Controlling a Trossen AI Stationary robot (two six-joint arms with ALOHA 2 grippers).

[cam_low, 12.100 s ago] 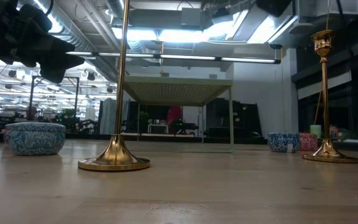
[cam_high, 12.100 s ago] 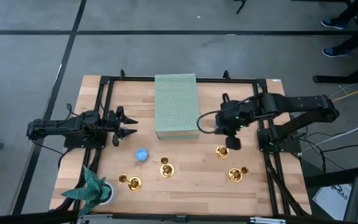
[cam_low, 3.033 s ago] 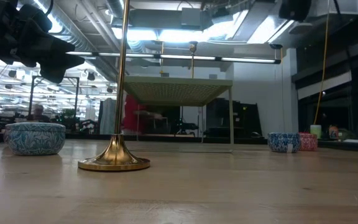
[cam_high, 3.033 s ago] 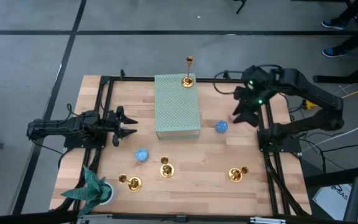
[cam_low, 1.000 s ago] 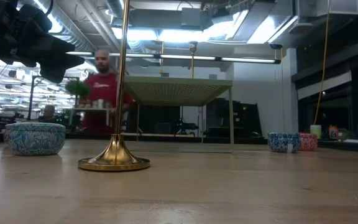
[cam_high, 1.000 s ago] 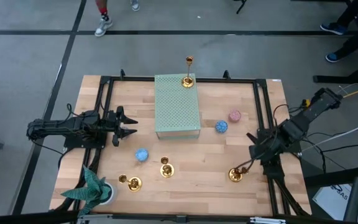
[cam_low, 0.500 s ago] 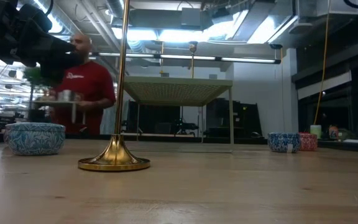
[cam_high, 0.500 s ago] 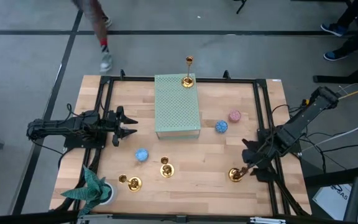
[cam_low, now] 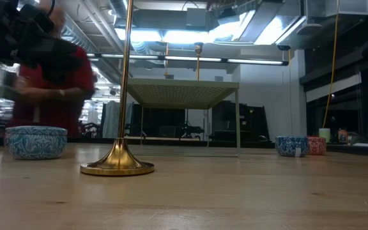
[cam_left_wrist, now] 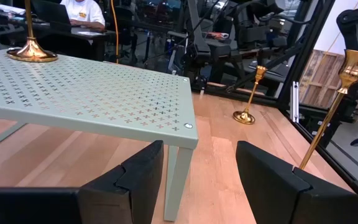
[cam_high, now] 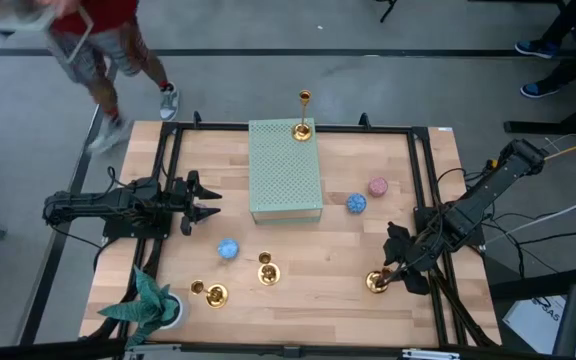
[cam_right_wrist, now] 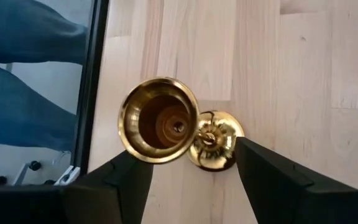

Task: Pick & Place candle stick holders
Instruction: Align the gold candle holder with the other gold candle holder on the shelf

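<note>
A brass candle stick holder (cam_high: pixel 377 282) stands near the table's front right corner, and my right gripper (cam_high: pixel 398 272) hangs directly above it, fingers spread wide to either side of its cup without touching. My right wrist view looks straight down into that cup (cam_right_wrist: pixel 159 120), with the round base (cam_right_wrist: pixel 215 140) showing beneath it on the wood. Two more holders stand along the front edge, one (cam_high: pixel 266 270) near the middle and one (cam_high: pixel 213 293) toward the front left. A fourth holder (cam_high: pixel 302 128) stands upright on the far end of the pale green perforated stand (cam_high: pixel 284 170) at the table's back centre.

A blue bowl (cam_high: pixel 228 248) lies before the stand on the left, another blue bowl (cam_high: pixel 355 204) and a pink one (cam_high: pixel 377 187) to its right. A white pot (cam_high: pixel 169 312) holding a teal folded-paper plant (cam_high: pixel 146 296) sits in the front left corner.

My left gripper (cam_high: pixel 202 204) waits over the left edge, fingers partly apart, empty. Its wrist view shows the stand's top and leg (cam_left_wrist: pixel 178 177). The low view shows a person in red (cam_low: pixel 56 83) beyond the table.
</note>
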